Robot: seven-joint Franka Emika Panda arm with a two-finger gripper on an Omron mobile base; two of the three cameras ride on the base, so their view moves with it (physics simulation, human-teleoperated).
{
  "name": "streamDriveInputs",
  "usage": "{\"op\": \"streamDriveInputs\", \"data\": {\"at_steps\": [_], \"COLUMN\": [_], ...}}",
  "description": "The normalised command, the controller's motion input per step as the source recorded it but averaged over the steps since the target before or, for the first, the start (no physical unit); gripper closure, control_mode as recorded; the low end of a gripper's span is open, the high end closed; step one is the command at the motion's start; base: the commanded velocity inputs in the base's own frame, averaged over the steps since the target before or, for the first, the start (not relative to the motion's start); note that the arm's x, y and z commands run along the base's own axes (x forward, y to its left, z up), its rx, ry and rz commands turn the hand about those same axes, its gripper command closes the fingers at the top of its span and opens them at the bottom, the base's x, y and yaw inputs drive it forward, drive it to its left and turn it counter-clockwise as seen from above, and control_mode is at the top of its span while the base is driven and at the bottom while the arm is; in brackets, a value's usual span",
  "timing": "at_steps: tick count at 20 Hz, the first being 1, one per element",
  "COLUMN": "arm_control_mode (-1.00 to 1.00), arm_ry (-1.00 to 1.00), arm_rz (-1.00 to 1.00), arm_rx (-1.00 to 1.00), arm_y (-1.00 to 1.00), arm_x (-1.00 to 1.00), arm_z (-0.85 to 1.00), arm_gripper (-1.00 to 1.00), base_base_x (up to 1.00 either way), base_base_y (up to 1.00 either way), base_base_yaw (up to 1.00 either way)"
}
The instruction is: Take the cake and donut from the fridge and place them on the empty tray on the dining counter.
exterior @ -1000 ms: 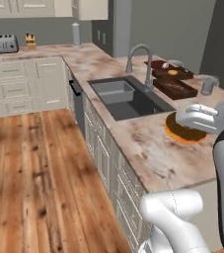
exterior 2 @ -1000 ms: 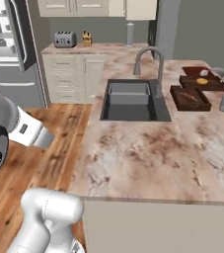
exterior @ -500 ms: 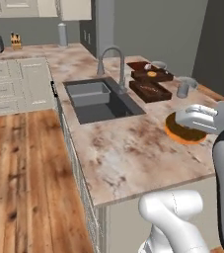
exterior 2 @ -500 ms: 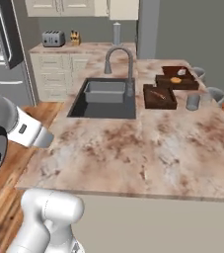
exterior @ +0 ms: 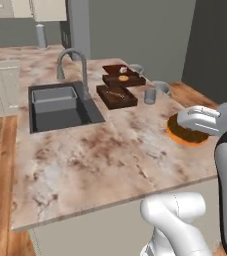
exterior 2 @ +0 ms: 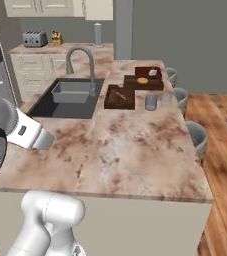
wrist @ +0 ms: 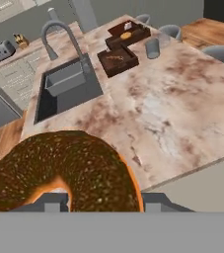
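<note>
Brown-glazed, the donut (wrist: 59,170) sits clamped in the pincer (exterior: 187,131), held above the counter (exterior: 110,150) near its right edge in the left base view. Toward the far end of the counter stand two dark wooden trays (exterior 2: 120,96), a grey cup (exterior 2: 150,102) just beside them, and the sink (exterior 2: 70,96) with its faucet (exterior 2: 82,62).

Two dark-brown boxy wooden trays (exterior 2: 120,97) sit at the two o'clock side of the sink basin (exterior 2: 72,93), the farther tray (exterior 2: 144,79) holding a pale golden ring. A grey cup (exterior 2: 151,102) stands at three o'clock of the nearer tray. A toaster (exterior 2: 34,38) rests on the back counter at eleven o'clock.
</note>
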Motion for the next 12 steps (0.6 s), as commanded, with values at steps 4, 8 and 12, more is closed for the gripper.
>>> {"op": "streamDriveInputs", "data": {"at_steps": [4, 8, 12], "arm_control_mode": [1.0, 1.0, 1.0], "arm_ry": [0.0, 0.0, 0.0], "arm_rz": [0.0, 0.0, 0.0], "arm_rx": [0.0, 0.0, 0.0], "arm_y": [0.0, 0.0, 0.0], "arm_x": [0.0, 0.0, 0.0], "arm_z": [0.0, 0.0, 0.0], "arm_gripper": [1.0, 1.0, 1.0], "base_base_x": [0.0, 0.0, 0.0], "base_base_y": [-1.0, -1.0, -1.0], "base_base_yaw": [0.0, 0.0, 0.0]}}
